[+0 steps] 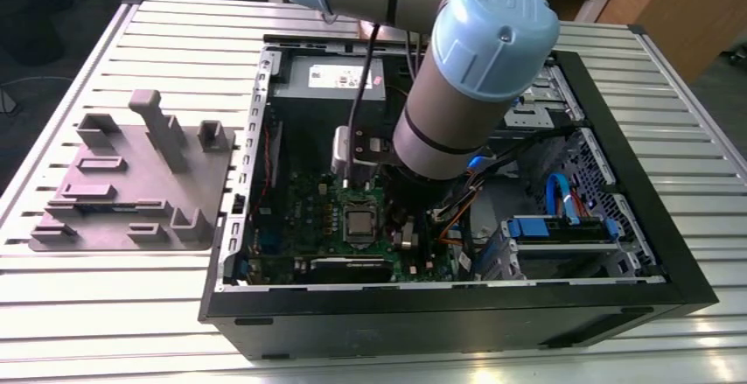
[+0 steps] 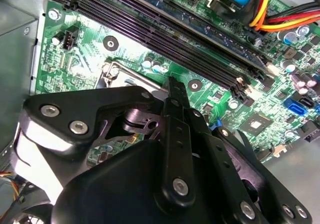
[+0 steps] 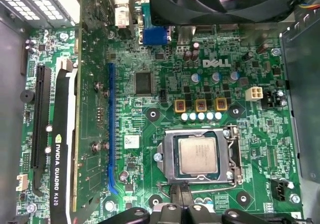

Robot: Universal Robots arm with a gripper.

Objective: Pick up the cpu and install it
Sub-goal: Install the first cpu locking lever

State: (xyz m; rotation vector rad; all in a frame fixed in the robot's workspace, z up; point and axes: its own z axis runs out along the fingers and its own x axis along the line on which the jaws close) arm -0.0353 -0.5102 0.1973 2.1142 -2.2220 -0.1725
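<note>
The cpu (image 1: 359,221) sits flat in its socket on the motherboard (image 1: 306,193) inside the open computer case (image 1: 443,314), as the exterior view has it, with the arm (image 1: 461,104) lowered just beside it.

In the second wrist view, the gripper (image 2: 176,91) hangs close over the board beside the memory slots (image 2: 165,33); its fingers are closed, with nothing between them.

In the first wrist view, the chip (image 3: 198,155) lies square within the socket frame (image 3: 165,156), nothing gripping it. A sideways drift so close to the board could knock the chip askew and risk damage to the socket's contacts beneath.
</note>
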